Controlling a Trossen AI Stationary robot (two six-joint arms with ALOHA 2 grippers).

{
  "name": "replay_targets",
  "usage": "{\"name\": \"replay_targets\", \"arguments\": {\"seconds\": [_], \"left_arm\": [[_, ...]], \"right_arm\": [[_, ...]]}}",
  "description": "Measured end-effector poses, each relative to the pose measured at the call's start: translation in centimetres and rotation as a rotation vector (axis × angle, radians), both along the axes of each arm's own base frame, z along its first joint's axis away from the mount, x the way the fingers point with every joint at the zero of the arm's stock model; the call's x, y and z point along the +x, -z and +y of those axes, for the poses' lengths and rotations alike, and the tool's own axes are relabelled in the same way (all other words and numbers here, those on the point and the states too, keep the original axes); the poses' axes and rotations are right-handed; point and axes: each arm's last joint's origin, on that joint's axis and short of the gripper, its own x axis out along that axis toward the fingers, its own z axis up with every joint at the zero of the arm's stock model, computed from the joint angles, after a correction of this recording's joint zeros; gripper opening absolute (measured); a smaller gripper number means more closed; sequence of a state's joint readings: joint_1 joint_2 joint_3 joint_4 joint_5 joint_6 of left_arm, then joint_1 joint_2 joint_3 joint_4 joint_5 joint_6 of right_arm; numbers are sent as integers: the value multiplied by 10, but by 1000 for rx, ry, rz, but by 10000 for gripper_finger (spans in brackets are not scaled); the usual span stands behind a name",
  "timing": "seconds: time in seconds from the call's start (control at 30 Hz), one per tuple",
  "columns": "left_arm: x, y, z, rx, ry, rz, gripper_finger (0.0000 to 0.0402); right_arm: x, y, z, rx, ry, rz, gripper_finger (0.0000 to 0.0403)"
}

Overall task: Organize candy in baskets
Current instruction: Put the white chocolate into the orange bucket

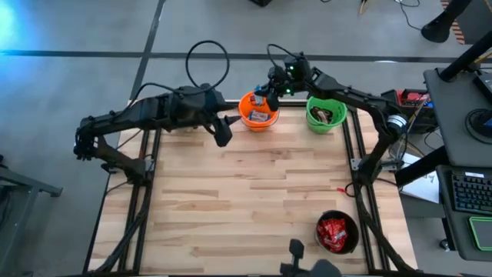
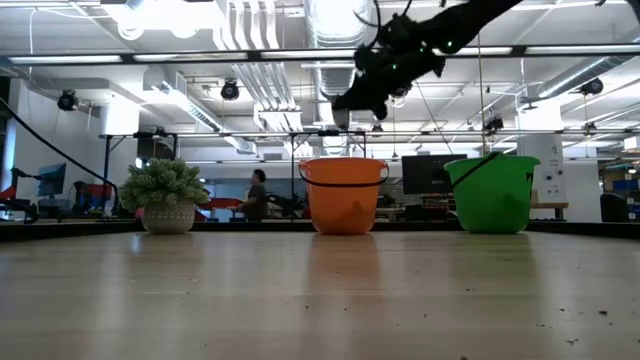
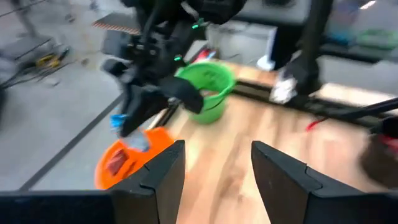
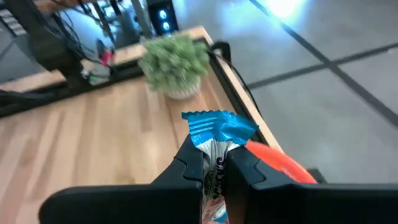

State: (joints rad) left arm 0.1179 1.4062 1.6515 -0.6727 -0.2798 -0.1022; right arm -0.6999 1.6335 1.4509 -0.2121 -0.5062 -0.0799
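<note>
My right gripper [image 1: 270, 96] hangs over the orange basket [image 1: 257, 111] at the table's far edge, shut on a blue-and-white candy bar [image 4: 217, 130]. The low view shows this gripper [image 2: 345, 105] well above the basket's rim [image 2: 343, 160]. Inside the orange basket lies some candy [image 1: 260, 117]. My left gripper [image 1: 223, 131] is open and holds nothing, just left of that basket; its wrist view shows both fingers apart [image 3: 217, 168]. The green basket [image 1: 325, 114] stands to the right and holds dark candy. The black basket [image 1: 337, 232], at the near right, holds red packets. My right gripper pinches the blue-and-white bar between its two fingers [image 4: 193, 168]. The bar lies along the fingers, and its crimped blue end [image 4: 219, 127] sticks out past the fingertips. It is lifted clear, above the orange basket [image 4: 280, 165].
A bushy potted plant [image 2: 168, 195] stands on the table's far side, left of the orange basket. A small red scrap [image 1: 338, 187] lies near the right edge. The middle of the wooden table [image 1: 246, 200] shows bare wood. A person shows in the room beyond.
</note>
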Motion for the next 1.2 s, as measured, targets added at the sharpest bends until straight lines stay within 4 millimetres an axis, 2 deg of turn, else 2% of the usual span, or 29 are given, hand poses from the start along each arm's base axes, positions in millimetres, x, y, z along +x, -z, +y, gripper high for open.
{"name": "replay_targets", "arguments": {"seconds": [0.17,0.33,0.73,1.2], "left_arm": [[-6,0,2,13,-96,90,167],[-11,0,2,-16,-114,85,167],[-13,4,2,-45,-137,118,167],[-15,6,2,-44,-137,143,167]], "right_arm": [[8,29,-14,36,8,60,13],[12,51,-25,67,15,104,13],[13,63,-31,89,25,124,15],[11,65,-31,136,48,136,131]]}}
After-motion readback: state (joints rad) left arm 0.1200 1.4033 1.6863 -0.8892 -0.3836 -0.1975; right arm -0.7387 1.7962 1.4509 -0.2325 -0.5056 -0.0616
